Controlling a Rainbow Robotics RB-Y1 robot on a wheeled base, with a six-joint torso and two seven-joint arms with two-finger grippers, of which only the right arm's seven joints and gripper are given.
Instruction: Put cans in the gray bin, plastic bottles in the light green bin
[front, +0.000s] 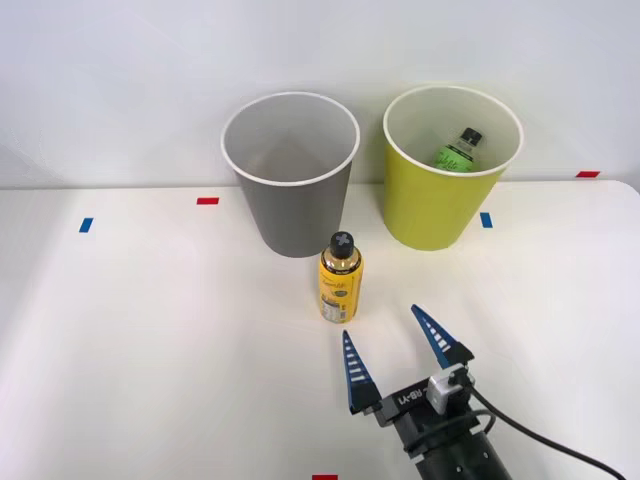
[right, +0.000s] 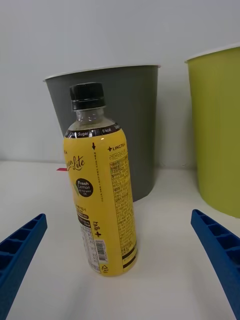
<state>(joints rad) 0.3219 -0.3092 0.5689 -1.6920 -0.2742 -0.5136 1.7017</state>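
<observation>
A yellow-labelled plastic bottle (front: 340, 280) (right: 100, 190) with a black cap stands upright on the white table, just in front of the gray bin (front: 290, 175) (right: 135, 125). The light green bin (front: 445, 175) (right: 217, 130) stands to the gray bin's right and holds a green-labelled bottle (front: 458, 150) lying inside. My right gripper (front: 395, 345) (right: 120, 280) is open, a short way in front of the yellow bottle and slightly to its right, with nothing between its blue ribbed fingers (front: 353, 372). No cans are in view.
The white table (front: 150, 350) spreads wide to the left and right of the bottle. Small red (front: 207, 201) and blue (front: 86, 225) tape marks dot its surface. A pale wall rises right behind the two bins.
</observation>
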